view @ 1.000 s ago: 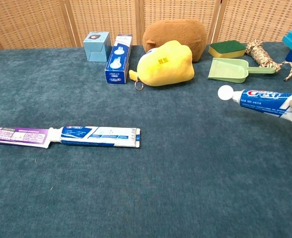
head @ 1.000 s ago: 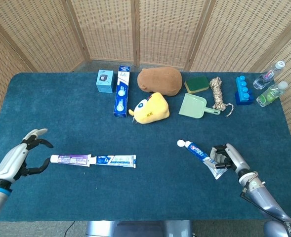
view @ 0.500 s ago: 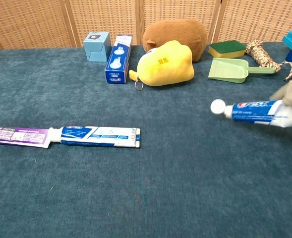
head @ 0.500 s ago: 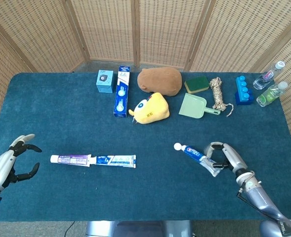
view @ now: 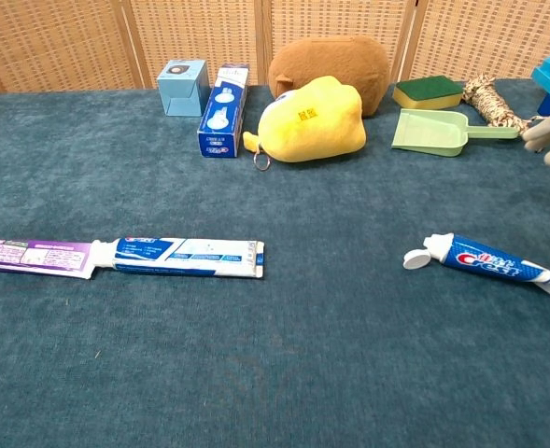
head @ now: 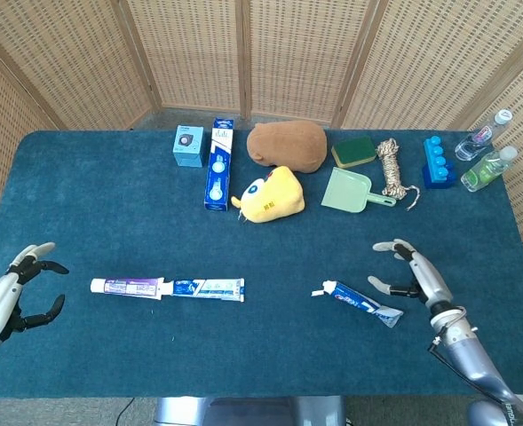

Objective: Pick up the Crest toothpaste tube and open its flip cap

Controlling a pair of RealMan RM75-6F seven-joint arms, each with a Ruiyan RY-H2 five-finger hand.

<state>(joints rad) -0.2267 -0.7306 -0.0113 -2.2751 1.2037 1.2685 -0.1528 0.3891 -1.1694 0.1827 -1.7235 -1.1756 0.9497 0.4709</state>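
The left hand (head: 17,288) is observed at the table's (head: 270,355) near left edge, fingers apart and nothing held, with two toothpaste (head: 167,287) tubes lying end to end to its right. The Crest toothpaste tube (head: 360,303) is found flat on the table just left of the right hand (head: 412,273), its flip cap (view: 416,258) swung open. The right hand is spread wide above the tube's tail, nothing gripped.

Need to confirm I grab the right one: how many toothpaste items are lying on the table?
4: a Crest tube, cap flipped open, near the right hand; two tubes end to end front left; an upright-lying blue box at the back. None looks hidden.
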